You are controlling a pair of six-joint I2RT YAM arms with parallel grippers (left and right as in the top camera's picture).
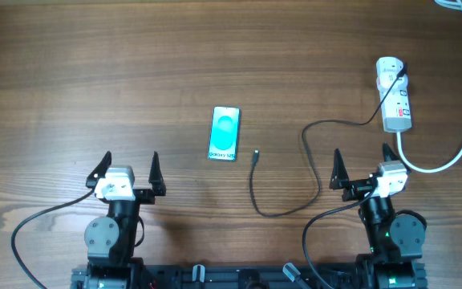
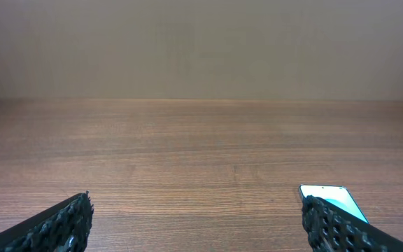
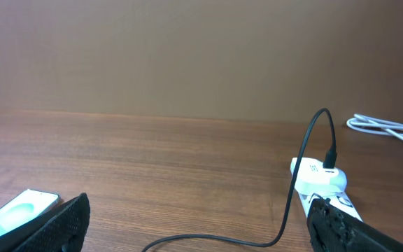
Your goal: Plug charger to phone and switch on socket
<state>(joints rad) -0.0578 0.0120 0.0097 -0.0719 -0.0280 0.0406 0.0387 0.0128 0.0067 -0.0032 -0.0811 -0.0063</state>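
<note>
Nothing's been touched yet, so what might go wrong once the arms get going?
The charger ends in a tiny plug lying flat; the fingers may fumble it. The phone lies loose on the table, so pushing the plug in might slide it away. The cable loops close to the right arm and runs to the socket; a snag may tug it.

A robotics lab or test bench is indicated. Two robot arms, the left arm (image 1: 111, 229) and the right arm (image 1: 391, 225), are mounted at the edge of a wood-grain table (image 1: 70, 64), which is backed by a plain beige wall (image 2: 201, 42). A smartphone (image 1: 224, 133), a charger cable (image 1: 252, 189) and a white power strip (image 1: 394, 104) are laid out on the bare wood.
</note>
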